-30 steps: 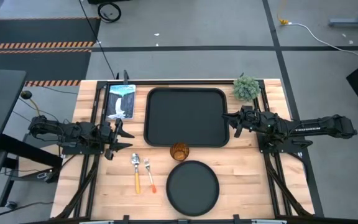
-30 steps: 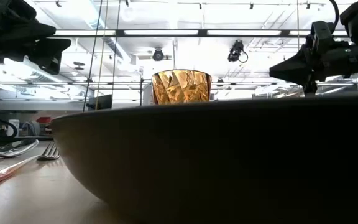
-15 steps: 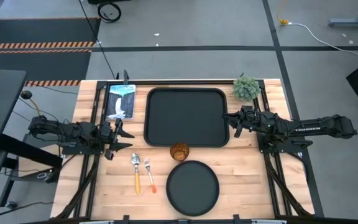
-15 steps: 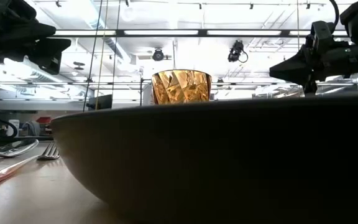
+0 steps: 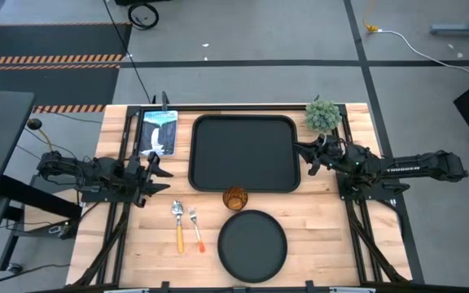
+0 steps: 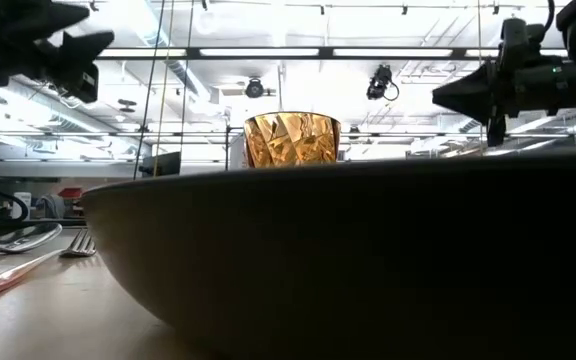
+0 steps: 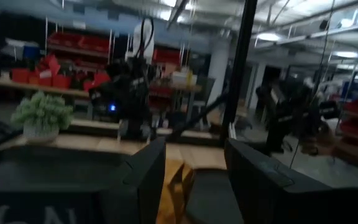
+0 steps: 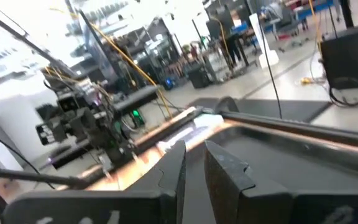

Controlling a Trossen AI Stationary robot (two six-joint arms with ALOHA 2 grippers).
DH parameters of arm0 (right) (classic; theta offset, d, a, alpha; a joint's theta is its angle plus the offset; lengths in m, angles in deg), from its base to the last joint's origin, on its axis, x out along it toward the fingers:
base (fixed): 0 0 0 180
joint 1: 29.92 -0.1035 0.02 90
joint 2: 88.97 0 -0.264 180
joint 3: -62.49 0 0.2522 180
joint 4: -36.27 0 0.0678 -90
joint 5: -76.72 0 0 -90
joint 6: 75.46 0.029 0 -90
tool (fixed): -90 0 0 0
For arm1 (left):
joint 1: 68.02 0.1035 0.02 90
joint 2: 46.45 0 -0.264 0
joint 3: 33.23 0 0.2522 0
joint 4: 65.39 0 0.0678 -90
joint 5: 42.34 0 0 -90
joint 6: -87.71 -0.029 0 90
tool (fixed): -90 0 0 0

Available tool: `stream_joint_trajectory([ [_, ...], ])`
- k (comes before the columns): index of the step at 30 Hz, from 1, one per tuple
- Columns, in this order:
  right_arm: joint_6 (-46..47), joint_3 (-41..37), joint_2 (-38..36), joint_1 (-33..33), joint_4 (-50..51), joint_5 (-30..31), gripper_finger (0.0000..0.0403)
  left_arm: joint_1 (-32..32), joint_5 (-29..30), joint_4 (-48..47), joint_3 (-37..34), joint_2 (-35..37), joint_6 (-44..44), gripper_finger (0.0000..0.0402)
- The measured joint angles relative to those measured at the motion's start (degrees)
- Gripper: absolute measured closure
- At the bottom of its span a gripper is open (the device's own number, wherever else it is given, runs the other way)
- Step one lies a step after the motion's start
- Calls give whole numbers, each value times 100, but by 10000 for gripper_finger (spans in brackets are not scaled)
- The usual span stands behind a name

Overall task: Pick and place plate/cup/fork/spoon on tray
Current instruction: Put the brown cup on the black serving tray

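The black rectangular tray (image 5: 243,153) lies at the table's middle, toward the far edge. The amber cup (image 5: 234,198) stands just near of it, and shows behind the plate in the low view (image 6: 292,139). The round black plate (image 5: 252,246) lies at the near edge. The spoon (image 5: 177,220) and the fork (image 5: 195,228) lie side by side to the plate's left. My left gripper (image 5: 156,172) is open and empty, left of the tray, above the table. My right gripper (image 5: 304,157) is nearly closed and empty at the tray's right rim.
A small green plant (image 5: 322,115) stands at the far right corner. A printed card (image 5: 158,132) lies left of the tray at the far edge. Bare wood lies to the left of the cutlery and to the right of the plate.
Both grippers have risen a little above the table. My right gripper has also gone slightly toward the far edge. The tray, cup, plate, spoon and fork have stayed where they were.
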Motion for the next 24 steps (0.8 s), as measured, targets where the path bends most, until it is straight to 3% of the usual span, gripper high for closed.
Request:
stream_joint_trajectory([
  [7,35,0,16,0,-1107,-85,339,-1,0,241,0,0,-261,228],
  [11,67,126,251,0,-1237,-678,339,-1,-2,234,0,0,-261,228],
  [14,61,413,660,-13,-1227,-1067,339,1,0,236,0,-2,-266,228],
  [18,-230,930,1454,-106,-1067,-1158,339,5,158,236,0,-2,-268,228],
  [24,-635,1990,2624,-142,16,-1130,339,5,318,236,0,-2,-201,228],
])
